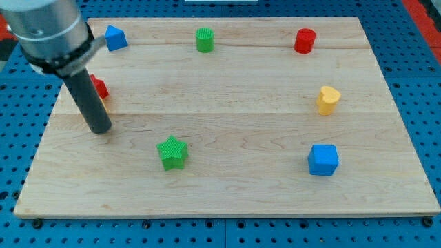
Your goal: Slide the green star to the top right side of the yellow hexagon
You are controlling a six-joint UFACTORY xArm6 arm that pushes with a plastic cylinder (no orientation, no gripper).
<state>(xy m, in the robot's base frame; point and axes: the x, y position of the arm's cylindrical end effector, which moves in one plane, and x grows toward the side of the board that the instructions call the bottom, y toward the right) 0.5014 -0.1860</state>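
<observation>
The green star (172,152) lies on the wooden board (227,186), left of centre toward the view's bottom. My tip (100,130) rests on the board up and to the left of the star, well apart from it. Behind the rod, a red block (100,87) and a sliver of a yellow block (105,107) show, mostly hidden; their shapes cannot be made out. A yellow heart-like block (328,100) stands at the view's right.
A blue block (116,37) sits at the top left, a green cylinder (204,39) at the top middle, a red cylinder (304,40) at the top right. A blue cube (323,160) sits at the lower right.
</observation>
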